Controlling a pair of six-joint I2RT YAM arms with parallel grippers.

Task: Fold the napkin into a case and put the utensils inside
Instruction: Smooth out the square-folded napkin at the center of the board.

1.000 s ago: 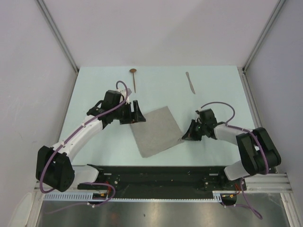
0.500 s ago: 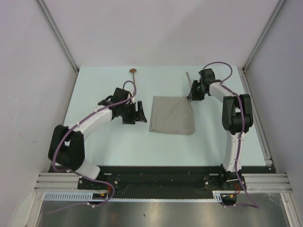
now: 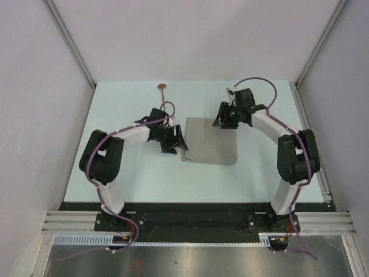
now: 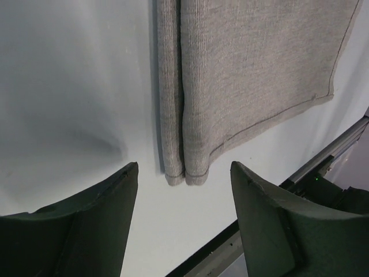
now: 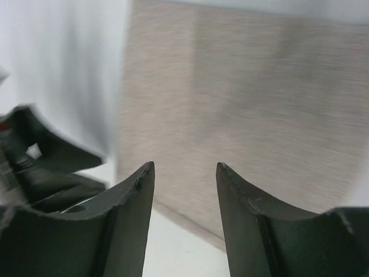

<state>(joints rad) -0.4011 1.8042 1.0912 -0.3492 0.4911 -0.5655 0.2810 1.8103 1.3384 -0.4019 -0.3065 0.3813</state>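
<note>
Left pincer (image 3: 176,140) and right pincer (image 3: 222,119) gape empty at the napkin's (image 3: 210,141) edges mid-frame; a shallow pinch may catch one layer and spoil the fold.

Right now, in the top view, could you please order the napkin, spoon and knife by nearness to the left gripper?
1. The napkin, right beside the left gripper.
2. The spoon, beyond it at the far side.
3. The knife, far side on the right, mostly hidden.

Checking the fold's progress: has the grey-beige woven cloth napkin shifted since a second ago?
Yes. The napkin moved toward the far table edge and turned square to it.
</note>
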